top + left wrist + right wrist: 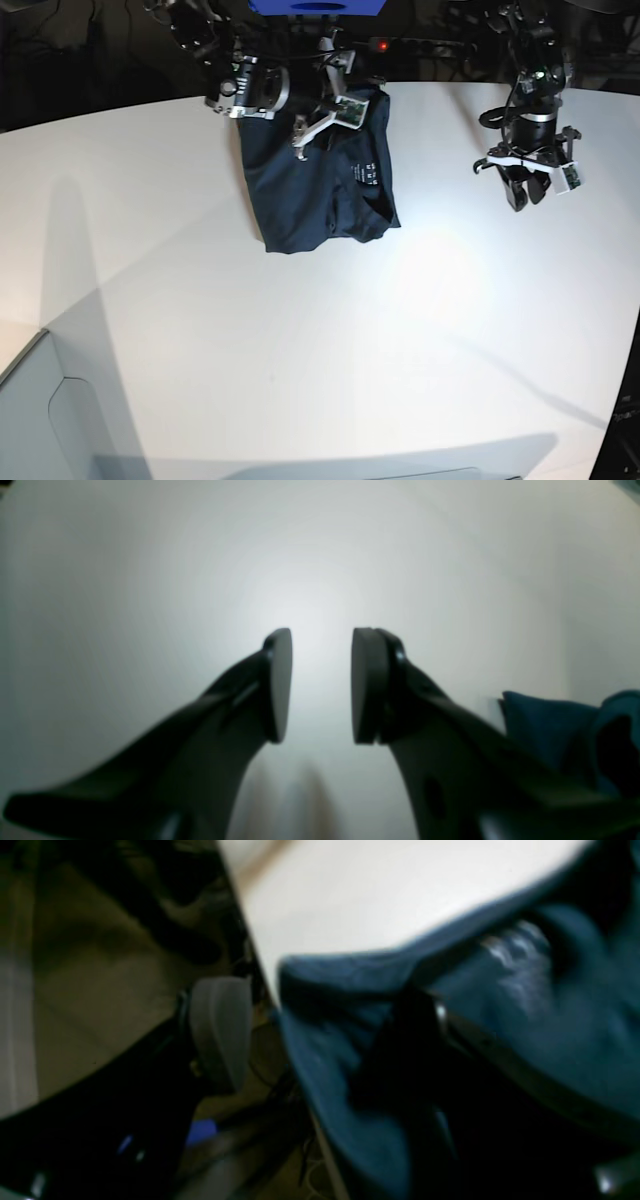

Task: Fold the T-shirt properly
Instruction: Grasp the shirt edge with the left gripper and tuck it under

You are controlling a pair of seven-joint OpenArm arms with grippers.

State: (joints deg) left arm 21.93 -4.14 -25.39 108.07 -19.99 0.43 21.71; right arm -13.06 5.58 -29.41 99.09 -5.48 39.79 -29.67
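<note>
White bench [300, 340] fills the near part of the base view, bare from the 6 o'clock edge up to the middle. Toward 11 o'clock the T-shirt [320, 185] lies bunched on it, dark navy, with small white label print facing up. Its far edge sits under the right end effector [318, 118], whose fingers are spread apart; the right wrist view shows one grey pad [220, 1032] clear of the cloth and the other finger sunk in the blue folds, though blur hides any contact. At 2 o'clock the left end effector [528, 190] hangs released over the bench, pads parted with nothing between them, well apart from the T-shirt.
</note>
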